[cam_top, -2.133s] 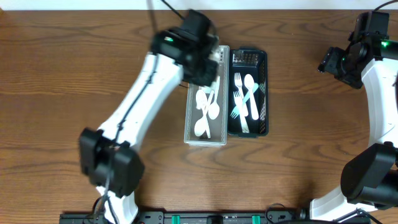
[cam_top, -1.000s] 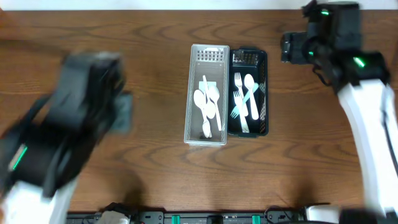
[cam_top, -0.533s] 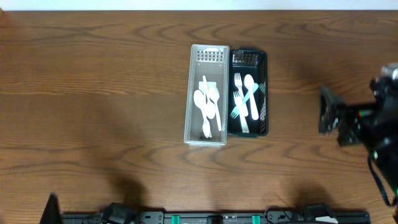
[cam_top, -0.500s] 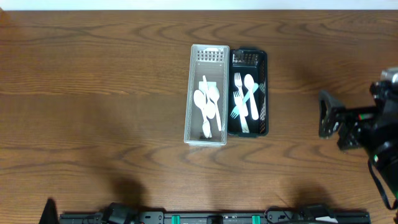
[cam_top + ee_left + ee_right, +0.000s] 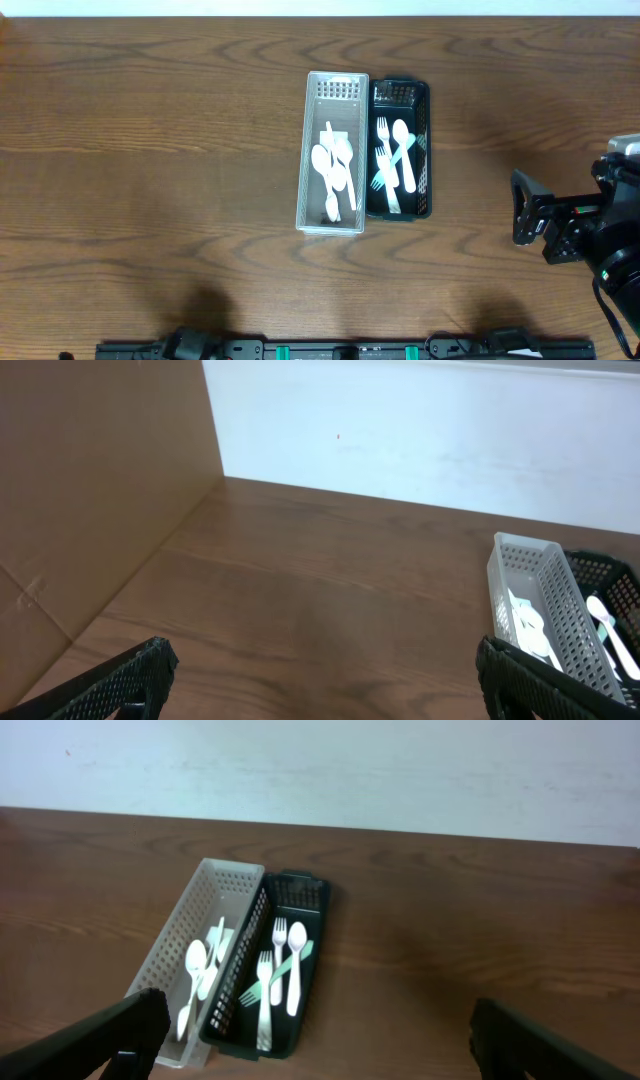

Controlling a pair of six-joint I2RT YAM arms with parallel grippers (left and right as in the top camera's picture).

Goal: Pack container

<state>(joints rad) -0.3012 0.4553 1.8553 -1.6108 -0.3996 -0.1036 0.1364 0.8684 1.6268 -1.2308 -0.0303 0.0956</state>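
A white perforated container (image 5: 302, 160) sits at the table's middle with white spoons (image 5: 335, 170) inside. Touching its right side, a black container (image 5: 427, 150) holds white forks, a white spoon and a teal fork (image 5: 392, 165). My right gripper (image 5: 320, 1050) hovers open and empty, well back from both containers (image 5: 170, 950), and shows at the right edge of the overhead view (image 5: 528, 208). My left gripper (image 5: 320, 690) is open and empty over bare wood; the white container (image 5: 500, 595) lies ahead to its right. The left arm is outside the overhead view.
A brown cardboard wall (image 5: 90, 490) stands along the table's left side. A pale wall (image 5: 330, 765) runs behind the table's far edge. A black rail (image 5: 330, 350) lines the front edge.
The left arm left the white container and swung out of the overhead view. The right arm moved from the back right to the middle of the right side. Both grippers opened wide.
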